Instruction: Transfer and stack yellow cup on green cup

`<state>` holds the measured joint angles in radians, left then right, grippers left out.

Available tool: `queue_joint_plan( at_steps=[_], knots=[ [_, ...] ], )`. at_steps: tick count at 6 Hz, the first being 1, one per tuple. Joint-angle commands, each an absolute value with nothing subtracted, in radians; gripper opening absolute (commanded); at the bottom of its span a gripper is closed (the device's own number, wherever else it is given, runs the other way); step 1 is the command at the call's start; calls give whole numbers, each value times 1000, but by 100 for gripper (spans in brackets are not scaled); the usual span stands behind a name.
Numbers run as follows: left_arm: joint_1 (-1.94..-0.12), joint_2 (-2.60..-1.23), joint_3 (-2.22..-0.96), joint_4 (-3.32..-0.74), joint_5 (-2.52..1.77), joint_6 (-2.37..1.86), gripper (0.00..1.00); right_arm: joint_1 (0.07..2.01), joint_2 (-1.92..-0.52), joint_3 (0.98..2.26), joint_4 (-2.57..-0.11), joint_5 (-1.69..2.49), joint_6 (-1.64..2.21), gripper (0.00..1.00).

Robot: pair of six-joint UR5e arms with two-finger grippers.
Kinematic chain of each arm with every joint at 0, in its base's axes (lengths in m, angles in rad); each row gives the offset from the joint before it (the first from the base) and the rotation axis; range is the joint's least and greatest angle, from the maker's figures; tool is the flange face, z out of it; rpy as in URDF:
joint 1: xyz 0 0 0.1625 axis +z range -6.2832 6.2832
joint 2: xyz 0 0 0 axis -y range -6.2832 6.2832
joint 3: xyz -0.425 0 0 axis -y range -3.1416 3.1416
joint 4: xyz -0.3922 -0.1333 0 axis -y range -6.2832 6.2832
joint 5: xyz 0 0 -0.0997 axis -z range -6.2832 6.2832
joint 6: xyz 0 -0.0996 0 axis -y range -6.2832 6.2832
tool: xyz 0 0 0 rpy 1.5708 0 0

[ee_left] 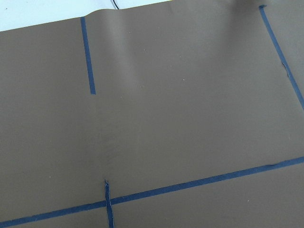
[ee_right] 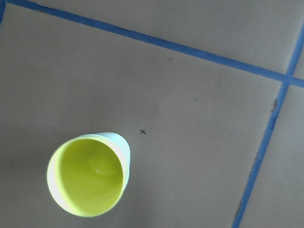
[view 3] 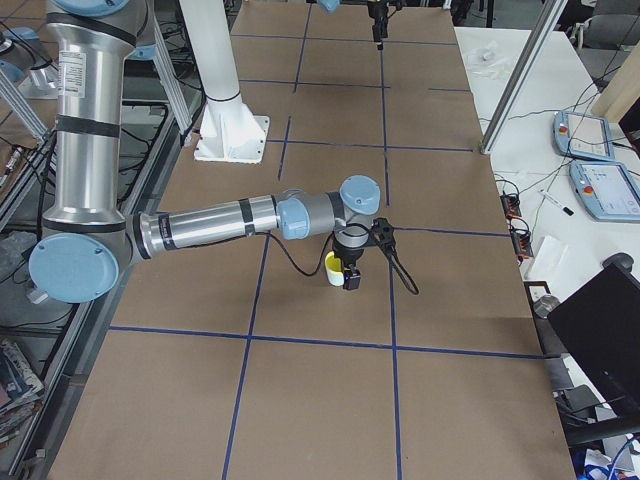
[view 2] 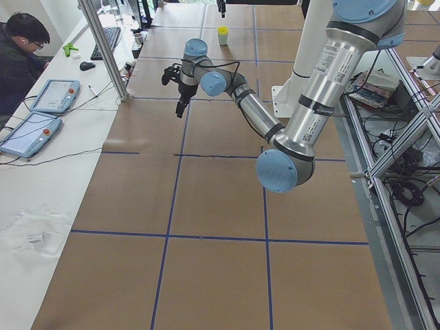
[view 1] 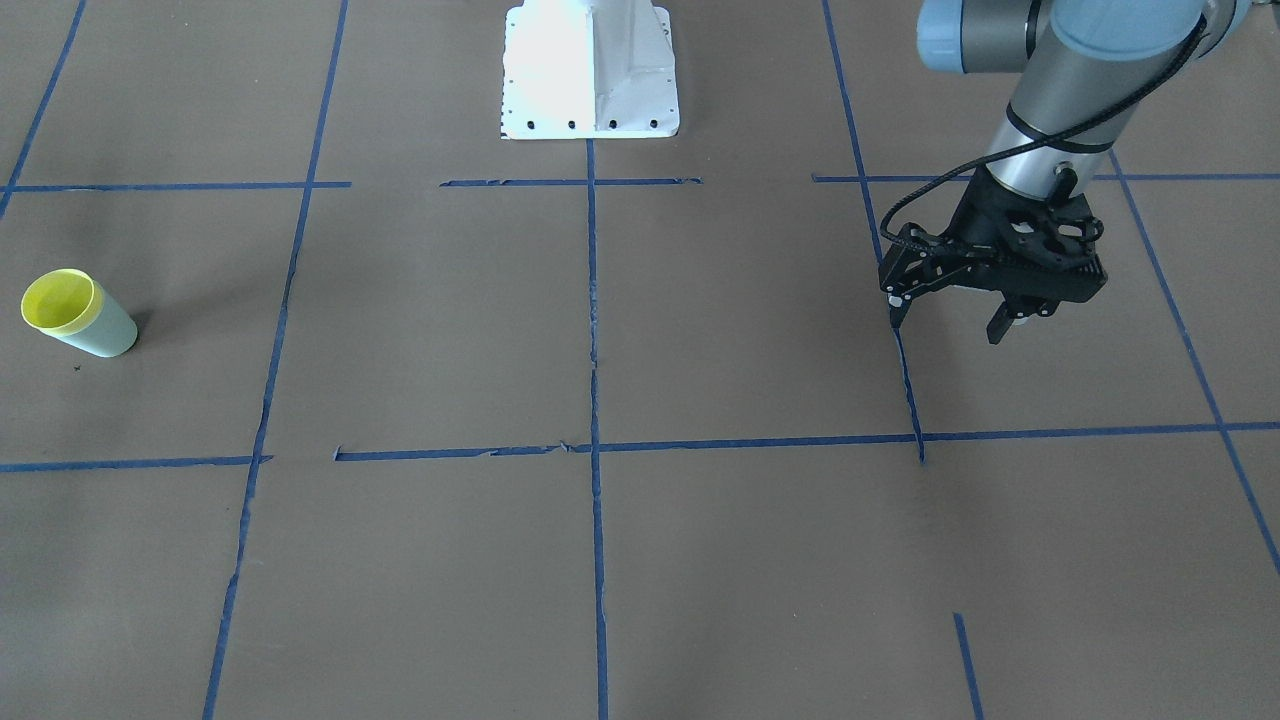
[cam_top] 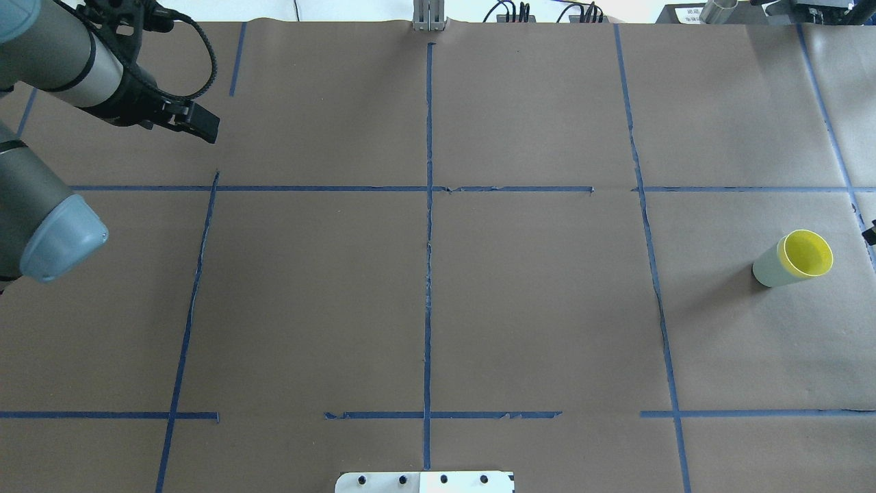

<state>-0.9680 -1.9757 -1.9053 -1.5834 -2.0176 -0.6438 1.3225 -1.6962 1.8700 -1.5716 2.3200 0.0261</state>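
The yellow cup [view 1: 58, 300] sits nested inside the green cup [view 1: 104, 338], and the pair stands upright on the brown table on my right side. The yellow cup [cam_top: 808, 253] and the green cup's wall [cam_top: 769, 268] also show in the overhead view. The right wrist view looks down into the yellow cup [ee_right: 88, 176], with the green cup's wall [ee_right: 119, 140] beside it and no fingers in view. My right gripper [view 3: 351, 276] hangs close beside the cups; I cannot tell whether it is open or shut. My left gripper [view 1: 948, 322] is open and empty, far away over the table's other side.
The white robot base [view 1: 590, 70] stands at the table's middle edge. Blue tape lines [view 1: 594, 360] divide the brown paper into squares. An operator [view 2: 20, 55] sits at a side bench with tablets [view 2: 31, 130], behind a metal post [view 2: 106, 48].
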Motion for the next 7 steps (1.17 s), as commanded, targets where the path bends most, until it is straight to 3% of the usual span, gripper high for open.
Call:
queue_joint_plan(
  at_steps=[1,3,5,7],
  knots=[
    [-1110,-1963,-1890,-1359,-2095,-268,100,1476,-1785,1873,-1580,2313,-73,100],
    [-1285,-1916,-1780,-1284,-2236,1,100,1537,-1816,1876,-1585,2324,-55,100],
    [-1426,-1757,-1760,-1348,-2256,81,100,1536,-1812,1875,-1580,2324,-45,100],
    [-1448,-1550,-1785,-1386,-2315,107,100,1536,-1812,1876,-1577,2326,-43,100]
  ],
)
